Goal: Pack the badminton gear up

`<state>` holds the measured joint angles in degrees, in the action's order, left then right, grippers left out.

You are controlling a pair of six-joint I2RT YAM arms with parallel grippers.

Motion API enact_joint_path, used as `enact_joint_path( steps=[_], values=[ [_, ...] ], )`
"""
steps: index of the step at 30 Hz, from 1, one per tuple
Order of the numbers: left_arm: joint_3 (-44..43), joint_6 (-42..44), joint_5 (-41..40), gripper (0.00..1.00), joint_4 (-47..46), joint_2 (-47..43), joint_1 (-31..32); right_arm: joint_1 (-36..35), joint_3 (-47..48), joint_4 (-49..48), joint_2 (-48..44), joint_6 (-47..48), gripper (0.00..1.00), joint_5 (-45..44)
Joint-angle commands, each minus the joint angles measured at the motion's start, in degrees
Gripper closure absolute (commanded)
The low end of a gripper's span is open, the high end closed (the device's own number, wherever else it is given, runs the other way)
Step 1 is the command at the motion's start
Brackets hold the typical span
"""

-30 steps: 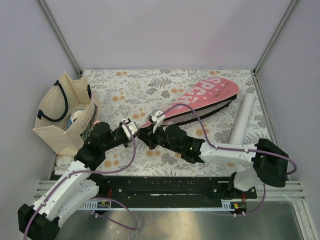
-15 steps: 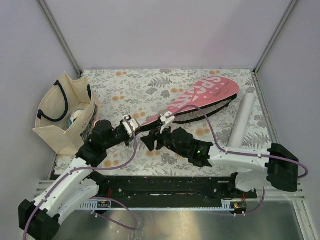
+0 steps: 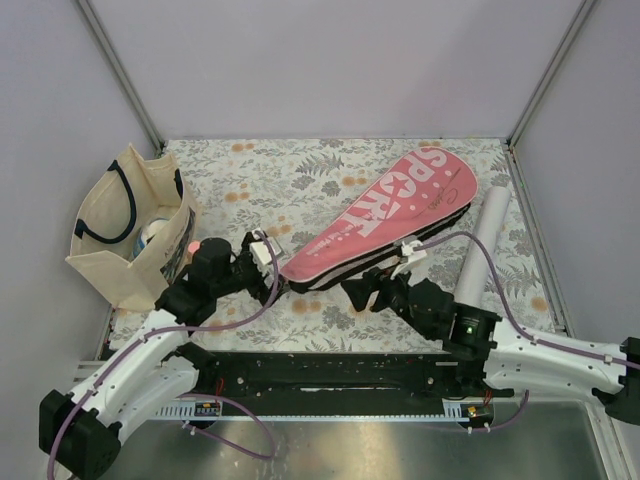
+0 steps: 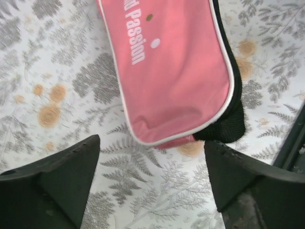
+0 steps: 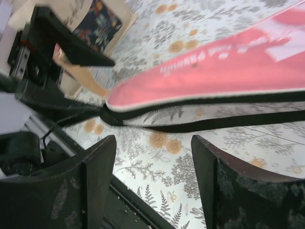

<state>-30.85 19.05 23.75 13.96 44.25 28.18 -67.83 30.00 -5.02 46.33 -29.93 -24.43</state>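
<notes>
Here the left claw (image 4: pixel 151 143) and right claw (image 5: pixel 153 139) (the left wide open, the right part open, both empty) sit by the narrow end of the pink cover (image 3: pixel 385 215).

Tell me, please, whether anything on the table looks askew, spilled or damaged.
Nothing looks spilled or damaged. The pink SPORT cover lies slanted across the table, and its black strap trails loose beside its near edge. The white tube lies flat near the right edge.
</notes>
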Motion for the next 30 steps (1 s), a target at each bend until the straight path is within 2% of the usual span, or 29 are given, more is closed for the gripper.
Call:
enact_joint_path(
  steps=[1,6,9,13,17,19,22,24,30],
  values=[
    [-2.7,-6.6,3.7,0.01,-0.7,-3.3,0.5,0.2,1.4,11.0,-6.0,-7.1,0.27,-14.6],
    [-3.2,-9.4,3.1,0.01,-0.5,-9.3,0.6,0.2,3.8,17.3,-7.7,-3.4,0.23,-18.2],
    [-6.1,-12.7,0.3,0.01,-0.9,-10.7,0.6,0.2,8.9,26.9,-6.2,-1.5,0.2,-20.6],
    [-12.1,-22.3,-3.8,0.01,-1.3,-9.6,0.6,0.1,15.7,35.5,-5.4,-0.6,0.01,-22.6],
    [-16.3,-27.7,-4.3,0.01,-2.0,-7.4,0.6,0.1,20.8,40.7,-6.6,-0.4,0.0,-28.6],
    [-16.9,-27.6,-3.5,0.01,-2.5,-7.2,0.6,0.2,21.0,40.4,-7.9,2.7,0.01,-32.4],
    [-16.6,-28.5,-6.5,0.01,-3.9,-8.5,0.6,0.2,23.7,42.9,-9.4,4.6,0.01,-35.3],
    [-15.7,-27.9,-8.4,0.01,-4.8,-10.3,0.6,0.2,25.5,45.3,-10.9,3.6,0.01,-35.6],
    [-12.0,-23.6,-14.2,0.01,-5.9,-16.9,0.6,0.2,22.9,42.3,-16.6,3.7,0.0,-35.1]
  ],
)
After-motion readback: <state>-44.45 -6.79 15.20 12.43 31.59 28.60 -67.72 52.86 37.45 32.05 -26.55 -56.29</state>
